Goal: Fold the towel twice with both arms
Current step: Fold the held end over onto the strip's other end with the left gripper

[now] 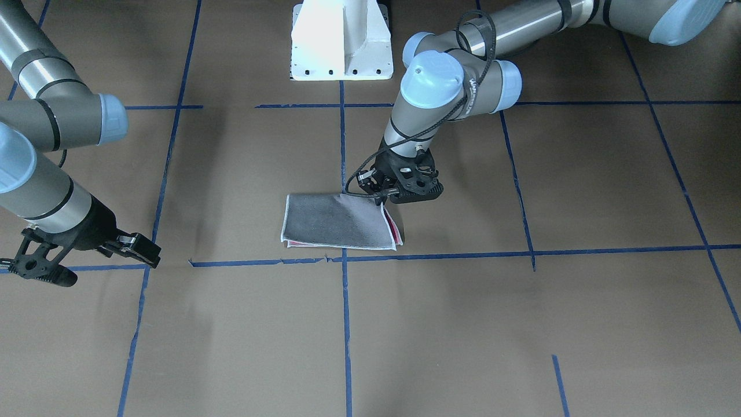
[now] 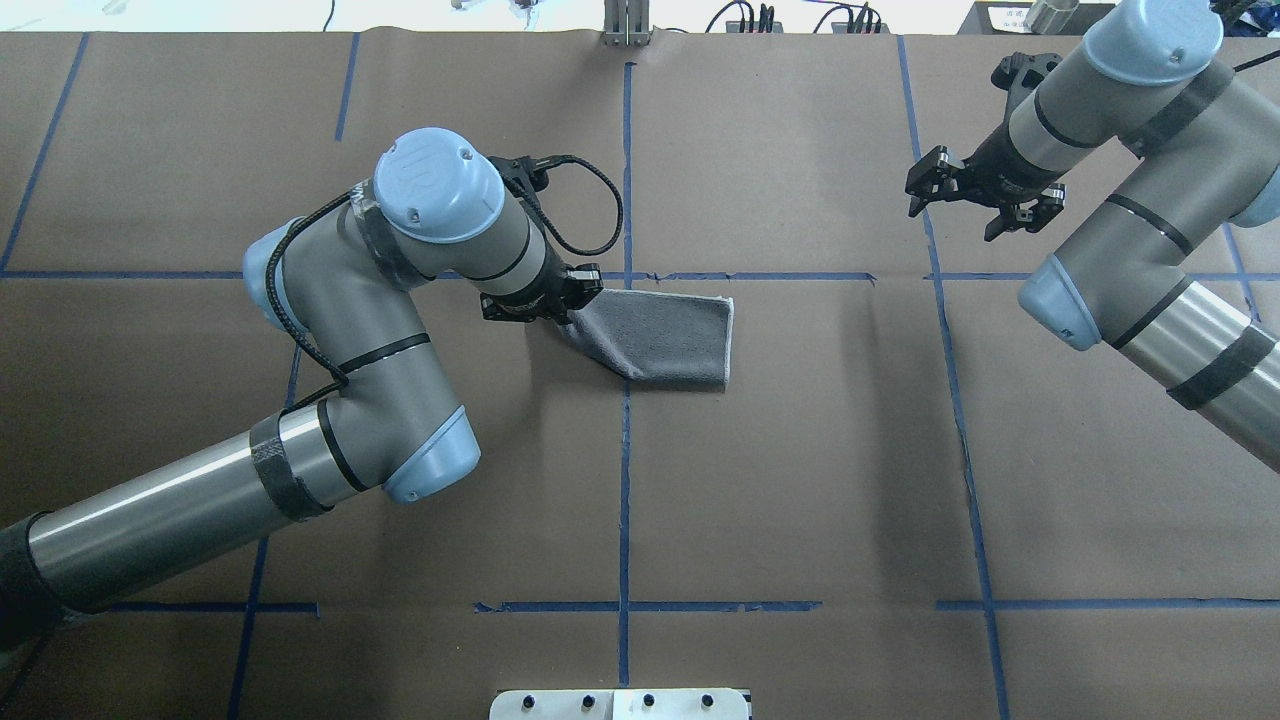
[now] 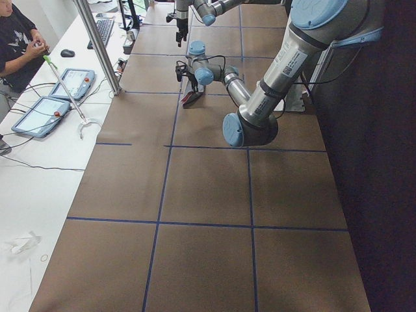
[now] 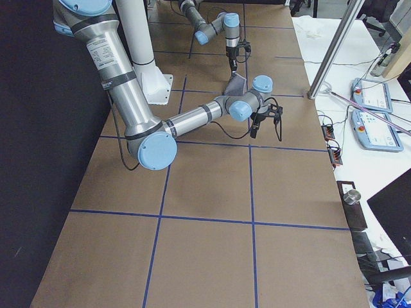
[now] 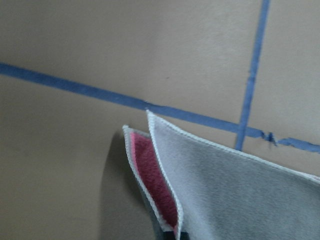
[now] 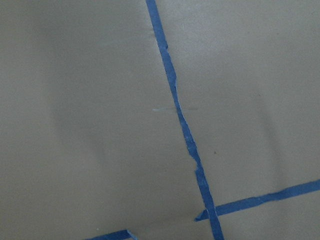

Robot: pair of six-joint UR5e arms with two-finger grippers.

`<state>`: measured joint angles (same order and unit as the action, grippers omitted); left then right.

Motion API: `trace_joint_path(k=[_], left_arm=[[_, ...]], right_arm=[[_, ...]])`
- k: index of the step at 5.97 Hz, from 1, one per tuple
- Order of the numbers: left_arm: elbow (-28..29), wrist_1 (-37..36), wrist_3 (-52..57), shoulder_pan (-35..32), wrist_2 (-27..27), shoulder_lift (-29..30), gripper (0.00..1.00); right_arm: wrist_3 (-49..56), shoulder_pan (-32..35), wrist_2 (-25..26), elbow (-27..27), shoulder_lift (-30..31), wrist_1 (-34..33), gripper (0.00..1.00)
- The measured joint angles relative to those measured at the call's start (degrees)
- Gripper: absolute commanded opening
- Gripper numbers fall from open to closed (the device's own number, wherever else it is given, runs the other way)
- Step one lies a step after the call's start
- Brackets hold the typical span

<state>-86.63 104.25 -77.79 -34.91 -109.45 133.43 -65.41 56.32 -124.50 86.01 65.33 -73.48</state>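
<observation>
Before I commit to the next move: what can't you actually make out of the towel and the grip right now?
1. Layers pinched by the left gripper: its body covers the towel corner in the front-facing view, the wrist hides it overhead, and the left wrist view cuts the fingers off at the bottom edge.
2. Pink face: mostly under the grey layer.
3. Side views: towel too small for detail.

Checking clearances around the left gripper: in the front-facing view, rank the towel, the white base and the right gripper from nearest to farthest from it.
1. The towel, corner pinched in the left gripper.
2. The white base, top centre.
3. The right gripper, far at the view's left.
</observation>
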Motion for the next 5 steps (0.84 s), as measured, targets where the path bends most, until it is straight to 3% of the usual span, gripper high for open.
trace_joint_path(k=[3,5], left_arm=[[1.60,-1.49,16.42,5.54,9.25,4.36,0.00],[7.55,-1.46,22.08,7.33,10.63,10.63,0.00]], right_arm=[[0.02,0.29,-0.12,0.02,0.42,0.03,1.00],[0.02,0.71,-0.61,0.02,1.10,0.15,1.00]])
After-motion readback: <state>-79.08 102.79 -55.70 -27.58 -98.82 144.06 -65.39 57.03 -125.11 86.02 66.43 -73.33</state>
